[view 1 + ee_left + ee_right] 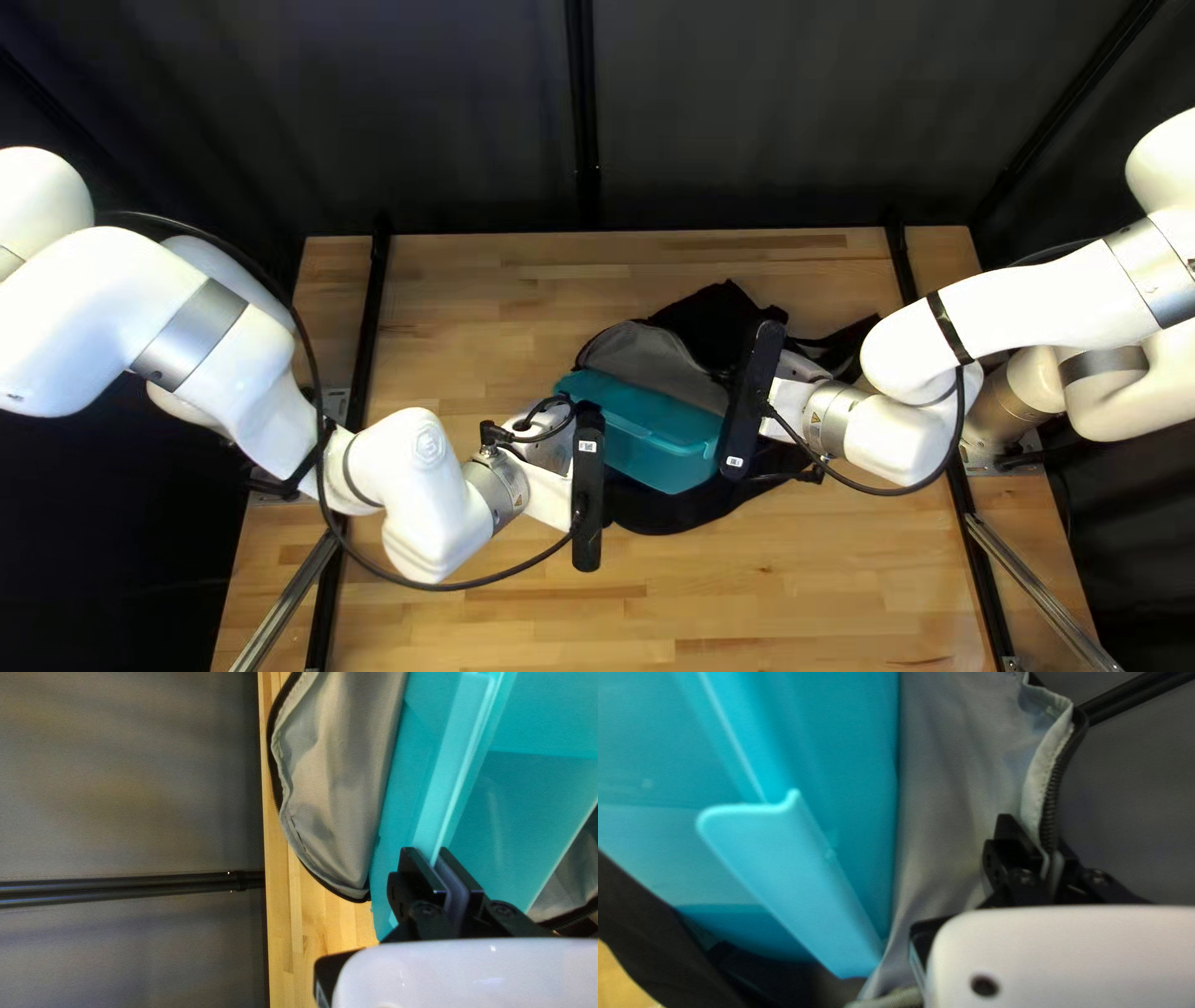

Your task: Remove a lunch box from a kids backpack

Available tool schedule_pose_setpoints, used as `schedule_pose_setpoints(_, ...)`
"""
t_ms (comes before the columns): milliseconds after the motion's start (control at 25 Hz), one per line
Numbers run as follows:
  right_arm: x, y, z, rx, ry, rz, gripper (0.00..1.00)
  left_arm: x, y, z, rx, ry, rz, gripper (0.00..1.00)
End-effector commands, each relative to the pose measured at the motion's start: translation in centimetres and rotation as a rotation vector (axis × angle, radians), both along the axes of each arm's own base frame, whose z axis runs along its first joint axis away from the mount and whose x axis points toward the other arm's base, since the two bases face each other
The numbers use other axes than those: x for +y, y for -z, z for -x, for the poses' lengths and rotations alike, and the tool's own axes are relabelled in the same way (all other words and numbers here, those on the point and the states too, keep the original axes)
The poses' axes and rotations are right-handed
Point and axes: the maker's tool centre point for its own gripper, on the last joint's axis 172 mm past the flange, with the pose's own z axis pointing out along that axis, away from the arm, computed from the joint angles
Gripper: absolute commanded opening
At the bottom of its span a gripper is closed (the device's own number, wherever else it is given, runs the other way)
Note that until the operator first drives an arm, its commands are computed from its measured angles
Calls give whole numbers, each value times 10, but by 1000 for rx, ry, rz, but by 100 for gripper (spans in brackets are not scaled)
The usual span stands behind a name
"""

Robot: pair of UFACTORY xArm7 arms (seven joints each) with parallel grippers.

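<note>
Wooden table holding an opened backpack, its flap pinched by the right gripper, left gripper clamped on the lunch box, yet to be lifted out.

Glossy teal plastic lunch box, soft matt grey cloth lining

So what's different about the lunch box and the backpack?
The lunch box is teal, while the backpack is black outside with a grey lining. The box looks smooth and stiff, but the backpack is soft, folded cloth. The box is also the smaller of the two. Both are over the same wooden table.
</note>
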Motion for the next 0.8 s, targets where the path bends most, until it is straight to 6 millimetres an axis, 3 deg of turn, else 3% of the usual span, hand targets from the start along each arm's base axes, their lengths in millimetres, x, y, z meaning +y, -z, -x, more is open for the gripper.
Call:
schedule_pose_setpoints(40,-1,-2,0,-2,0,1,0,-2,-3,2,1,-1,-5,0)
schedule_pose_setpoints(320,-2,-3,2,-2,-1,3,0,-9,-10,14,9,-13,-1,0)
schedule_pose_setpoints(800,-2,-1,5,-3,8,-2,0,-17,-41,45,26,-57,-8,0)
